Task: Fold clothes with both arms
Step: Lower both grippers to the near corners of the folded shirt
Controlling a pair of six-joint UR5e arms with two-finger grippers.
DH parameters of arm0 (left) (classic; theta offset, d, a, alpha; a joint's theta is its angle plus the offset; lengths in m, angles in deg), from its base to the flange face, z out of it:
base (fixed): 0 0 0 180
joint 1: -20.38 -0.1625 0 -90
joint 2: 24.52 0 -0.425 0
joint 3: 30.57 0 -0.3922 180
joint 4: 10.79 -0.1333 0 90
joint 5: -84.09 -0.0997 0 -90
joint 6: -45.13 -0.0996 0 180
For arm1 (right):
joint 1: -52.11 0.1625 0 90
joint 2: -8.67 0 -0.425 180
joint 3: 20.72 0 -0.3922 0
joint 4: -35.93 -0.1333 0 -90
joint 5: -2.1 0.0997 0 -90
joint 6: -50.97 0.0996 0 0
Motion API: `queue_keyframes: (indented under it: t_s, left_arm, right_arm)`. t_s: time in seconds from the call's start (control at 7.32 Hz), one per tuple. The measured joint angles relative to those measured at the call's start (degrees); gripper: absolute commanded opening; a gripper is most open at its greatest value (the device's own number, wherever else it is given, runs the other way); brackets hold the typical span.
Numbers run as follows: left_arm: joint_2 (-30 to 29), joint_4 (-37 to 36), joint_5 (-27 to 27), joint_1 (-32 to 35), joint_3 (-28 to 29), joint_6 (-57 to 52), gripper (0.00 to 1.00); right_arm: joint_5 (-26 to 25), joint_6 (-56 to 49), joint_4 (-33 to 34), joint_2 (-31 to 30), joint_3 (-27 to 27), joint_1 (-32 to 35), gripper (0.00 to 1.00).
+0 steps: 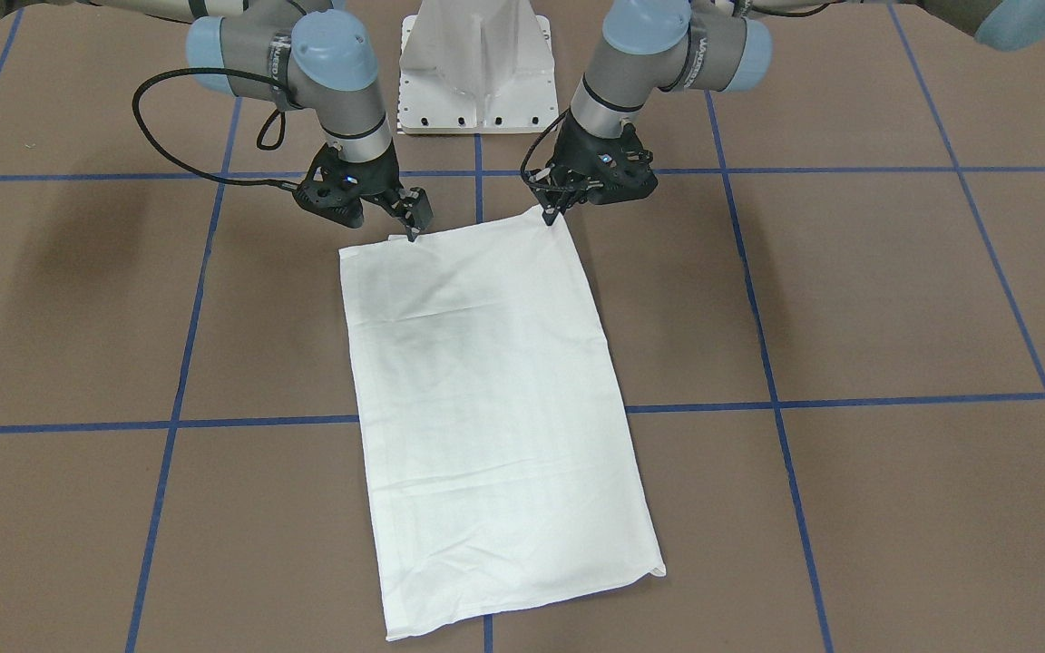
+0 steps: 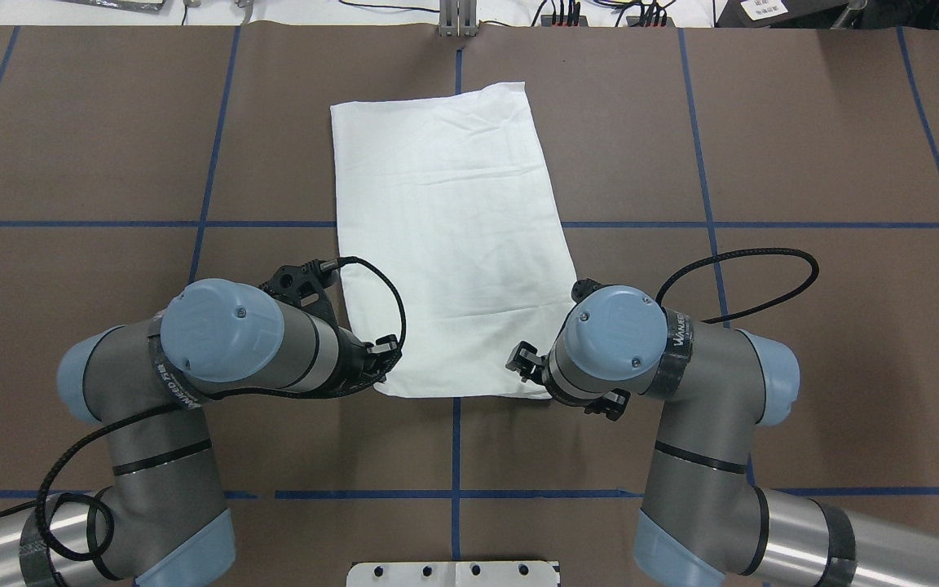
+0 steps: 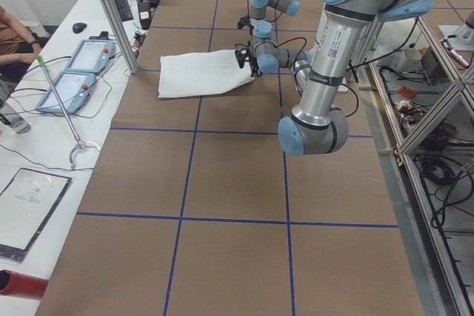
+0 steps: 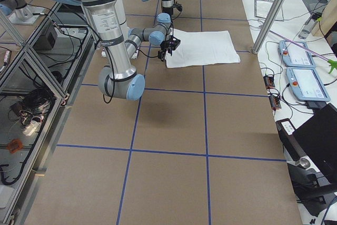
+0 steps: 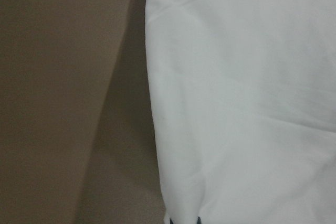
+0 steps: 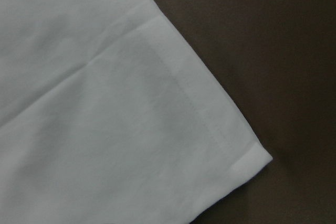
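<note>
T-shirt (image 1: 486,399), a smooth white cotton oblong, lies flat. The left gripper (image 1: 549,218) pinches a corner; right gripper (image 1: 413,233) jaws unclear

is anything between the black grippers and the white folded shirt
Nothing visible does. The left black two-finger gripper and the right gripper are both at the white folded cotton shirt's robot-side corners, with only brown table beside them.
</note>
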Motion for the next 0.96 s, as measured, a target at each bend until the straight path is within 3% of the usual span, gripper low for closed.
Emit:
queue_keyframes:
  t_s: [0.96]
  left_arm:
    - [0.0,0.1,0.0,0.0,0.2,0.0,0.00]
  right_arm:
    - [-0.5,-0.4,-0.3,1.9,4.1,-0.1,0.99]
